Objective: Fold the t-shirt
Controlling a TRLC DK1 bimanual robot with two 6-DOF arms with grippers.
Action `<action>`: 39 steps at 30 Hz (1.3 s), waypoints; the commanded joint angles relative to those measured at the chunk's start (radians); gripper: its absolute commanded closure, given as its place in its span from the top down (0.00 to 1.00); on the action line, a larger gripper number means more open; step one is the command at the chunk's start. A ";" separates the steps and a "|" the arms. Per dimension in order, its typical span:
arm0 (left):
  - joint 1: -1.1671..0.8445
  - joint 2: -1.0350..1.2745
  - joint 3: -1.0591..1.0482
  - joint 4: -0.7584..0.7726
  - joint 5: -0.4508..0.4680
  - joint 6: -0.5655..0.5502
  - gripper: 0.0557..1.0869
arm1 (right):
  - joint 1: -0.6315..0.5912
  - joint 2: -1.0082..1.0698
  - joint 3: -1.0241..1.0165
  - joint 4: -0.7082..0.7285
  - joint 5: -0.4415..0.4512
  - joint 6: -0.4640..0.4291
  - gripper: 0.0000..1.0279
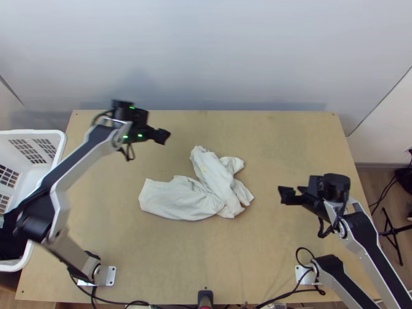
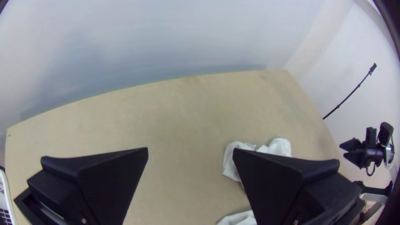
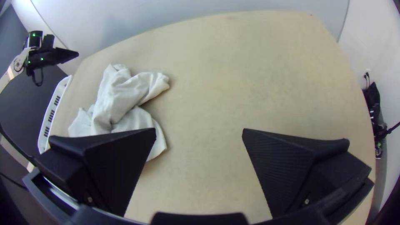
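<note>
A white t-shirt (image 1: 206, 190) lies bunched and twisted mid-table in the top view, one part stretching toward the left and another up toward the wall. My left gripper (image 1: 164, 136) is above the table's back left, apart from the cloth; its fingers stand open in the left wrist view, where the left gripper (image 2: 190, 156) has the shirt (image 2: 279, 147) partly hidden behind one finger. Off to the shirt's right is my right gripper (image 1: 286, 195), and in its own wrist view the right gripper (image 3: 199, 135) is open with nothing held, the shirt (image 3: 121, 96) partly behind a finger.
A white plastic basket (image 1: 62, 141) with dark contents stands at the table's left edge. Bare wood of the table (image 1: 206, 257) surrounds the cloth. Behind the table rises a pale wall (image 1: 206, 51). Cables (image 1: 288, 294) run along the near edge.
</note>
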 commanded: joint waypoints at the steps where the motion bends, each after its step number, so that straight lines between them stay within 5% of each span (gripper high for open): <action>1: 0.043 -0.232 -0.043 -0.175 0.033 -0.059 0.96 | 0.078 0.059 -0.006 0.001 -0.098 0.024 0.94; 16: -0.163 -0.499 -0.241 -0.454 0.037 -0.086 0.96 | 0.252 0.206 -0.008 0.059 -0.187 0.038 0.94; 35: -0.212 -0.671 -0.385 -0.489 0.024 -0.108 0.95 | 0.295 0.491 0.011 0.302 -0.150 0.041 0.93; 39: -0.208 -0.697 -0.414 -0.492 0.022 -0.100 0.95 | 0.315 0.554 0.034 0.302 -0.138 0.038 0.83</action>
